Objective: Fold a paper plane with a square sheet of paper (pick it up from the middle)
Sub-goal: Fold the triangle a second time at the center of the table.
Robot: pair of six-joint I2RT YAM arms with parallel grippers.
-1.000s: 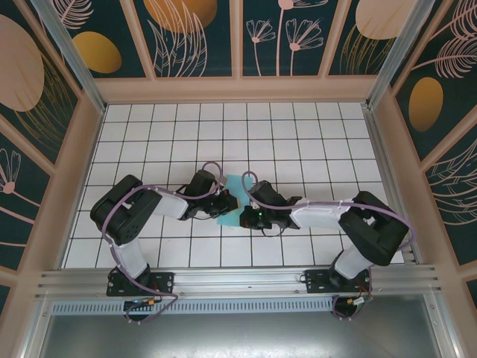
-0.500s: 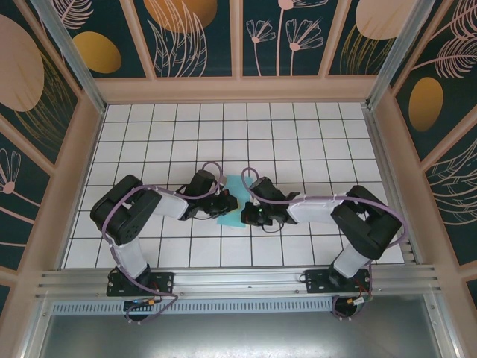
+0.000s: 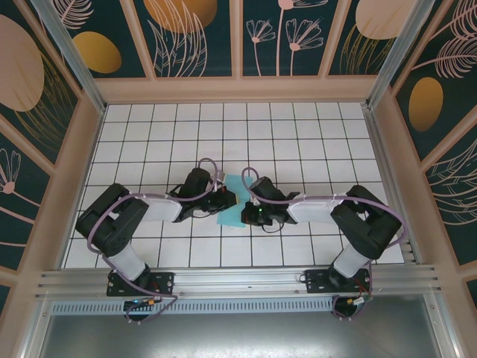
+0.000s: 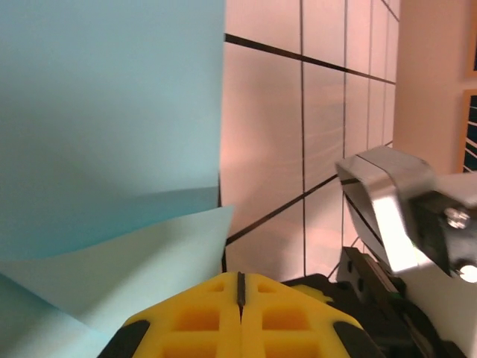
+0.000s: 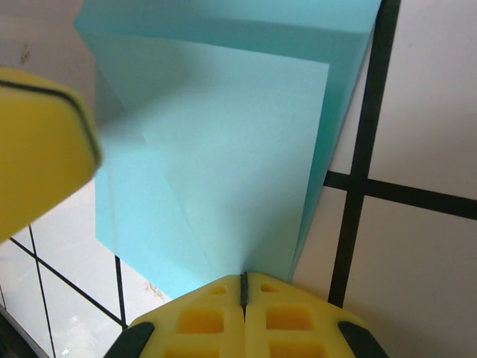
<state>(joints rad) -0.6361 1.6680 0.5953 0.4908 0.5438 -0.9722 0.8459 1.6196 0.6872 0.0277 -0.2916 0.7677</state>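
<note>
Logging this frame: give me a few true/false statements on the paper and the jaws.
1. The light-blue paper lies on the white grid table between the two grippers. True.
2. The paper is a flat, unfolded square. False: the right wrist view shows overlapping folded layers.
3. The jaws of the left gripper and the right gripper are shut. True.
4. The paper sits against the far wall. False: it is near the middle of the table, close to the arms.
</note>
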